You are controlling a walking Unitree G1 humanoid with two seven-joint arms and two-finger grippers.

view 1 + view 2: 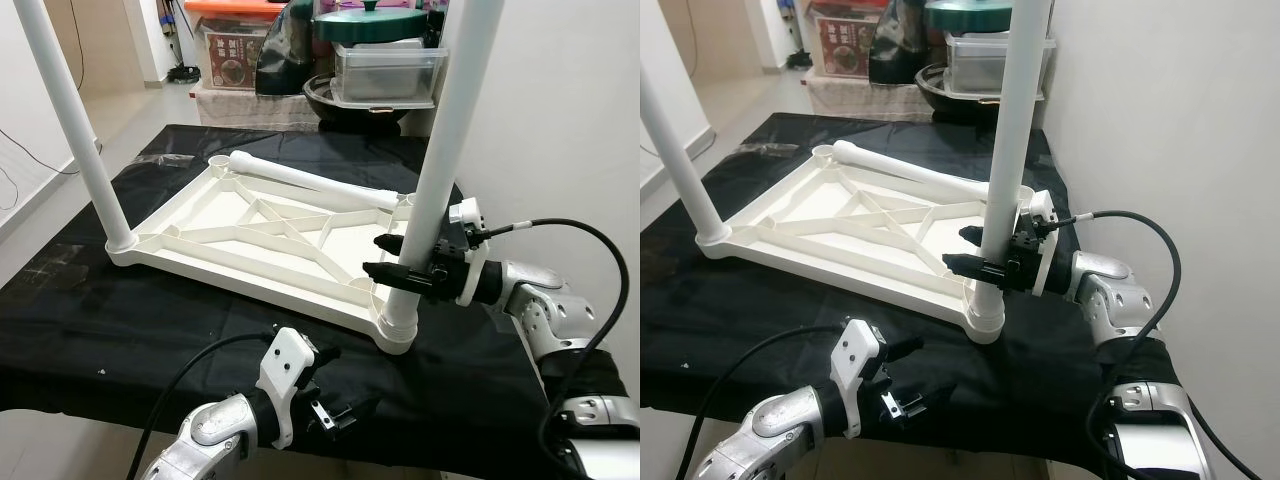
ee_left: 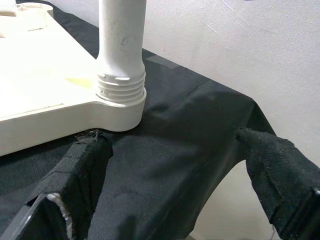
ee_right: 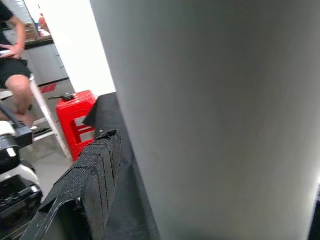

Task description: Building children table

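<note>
A white plastic table top [image 1: 250,235] lies upside down on the black-covered work table [image 1: 110,300]. One white leg [image 1: 72,130] stands in its near-left corner. Another leg [image 1: 445,140] stands screwed into the near-right corner socket [image 2: 120,95]. A loose third leg [image 1: 310,180] lies across the far side of the top. My right gripper [image 1: 395,257] is open around the near-right leg just above its socket, one finger [image 3: 90,185] on each side. My left gripper [image 1: 335,415] hangs open at the table's front edge, its fingers [image 2: 80,175] spread and pointing at that socket.
Storage boxes [image 1: 235,55], a clear tub [image 1: 390,75] and a green lid [image 1: 370,22] are stacked behind the table. A white wall [image 1: 560,120] runs close along the right. A seated person [image 3: 12,65] and a red stool [image 3: 75,117] are off to the side.
</note>
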